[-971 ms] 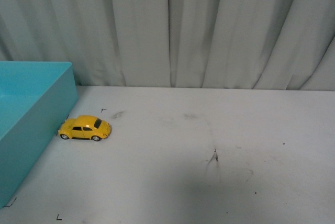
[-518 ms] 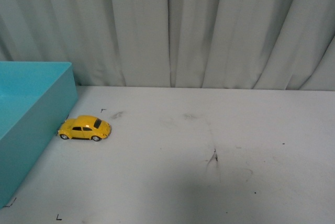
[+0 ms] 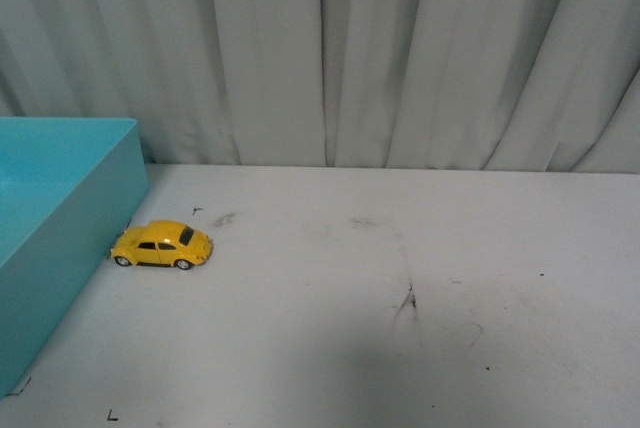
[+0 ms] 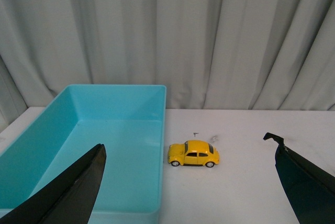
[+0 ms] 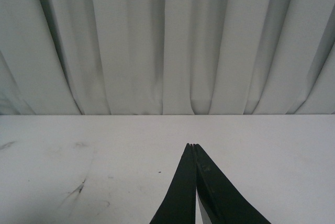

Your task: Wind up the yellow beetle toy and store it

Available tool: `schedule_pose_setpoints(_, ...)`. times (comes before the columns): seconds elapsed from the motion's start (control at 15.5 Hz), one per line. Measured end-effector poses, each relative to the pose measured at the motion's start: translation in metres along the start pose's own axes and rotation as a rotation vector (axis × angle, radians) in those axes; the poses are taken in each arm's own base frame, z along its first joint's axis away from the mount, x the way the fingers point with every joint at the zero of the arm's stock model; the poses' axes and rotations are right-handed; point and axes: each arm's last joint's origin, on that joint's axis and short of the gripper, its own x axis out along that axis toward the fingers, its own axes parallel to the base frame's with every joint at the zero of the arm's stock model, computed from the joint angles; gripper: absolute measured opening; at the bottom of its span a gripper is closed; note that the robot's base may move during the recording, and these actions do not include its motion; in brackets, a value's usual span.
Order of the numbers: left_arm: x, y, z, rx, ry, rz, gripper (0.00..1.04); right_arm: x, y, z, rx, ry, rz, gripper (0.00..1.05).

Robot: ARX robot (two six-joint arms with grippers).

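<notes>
The yellow beetle toy (image 3: 161, 245) stands on its wheels on the white table, close beside the wall of the teal bin (image 3: 70, 218). It also shows in the left wrist view (image 4: 193, 153), right of the bin (image 4: 94, 145). My left gripper (image 4: 186, 145) is open and empty, its jaws spread wide, one over the bin and one over the bare table, with the toy ahead between them. My right gripper (image 5: 192, 145) is shut and empty above bare table. Neither gripper shows in the front view.
A grey curtain (image 3: 380, 58) hangs behind the table's far edge. Dark scuff marks (image 3: 408, 300) lie mid-table. Small black corner marks (image 3: 112, 415) sit near the front edge by the bin.
</notes>
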Motion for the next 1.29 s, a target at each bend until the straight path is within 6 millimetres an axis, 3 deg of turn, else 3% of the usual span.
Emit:
schedule_pose_setpoints(0.13, 0.0, 0.0, 0.0, 0.0, 0.001, -0.001, 0.98, -0.011, 0.0, -0.001, 0.0, -0.01, -0.002, 0.02)
schedule_pose_setpoints(0.32, 0.0, 0.0, 0.0, 0.0, 0.0, 0.0, 0.98, -0.011, 0.0, -0.003, 0.0, 0.008, -0.003, 0.02)
schedule_pose_setpoints(0.78, 0.0, 0.0, 0.0, -0.001, 0.006, 0.003, 0.98, -0.011, 0.0, -0.003, 0.0, 0.008, -0.003, 0.83)
schedule_pose_setpoints(0.84, -0.001, -0.002, 0.0, -0.106, 0.235, 0.118, 0.98, -0.011, 0.0, -0.003, 0.0, 0.008, -0.004, 0.94)
schedule_pose_setpoints(0.91, 0.003, -0.001, 0.008, -0.173, 0.346, 0.217, 0.98, -0.011, 0.0, -0.003, 0.001, 0.007, -0.001, 1.0)
schedule_pose_setpoints(0.97, 0.011, 0.003, 0.023, -0.292, 0.3, 0.329, 0.98, -0.011, 0.0, -0.003, 0.0, 0.006, -0.002, 0.97)
schedule_pose_setpoints(1.1, 0.028, 0.009, 0.049, -0.403, 0.179, 0.345, 0.98, -0.011, 0.0, -0.003, 0.001, 0.009, -0.002, 0.98)
schedule_pose_setpoints(1.23, 0.065, 0.014, 0.056, -0.413, 0.177, 0.308, 0.98, -0.011, 0.0, -0.003, 0.001, 0.008, -0.003, 0.98)
schedule_pose_setpoints(1.29, 0.093, 0.015, 0.059, -0.394, 0.193, 0.257, 0.98, -0.011, 0.0, -0.003, 0.001, 0.009, -0.003, 0.98)
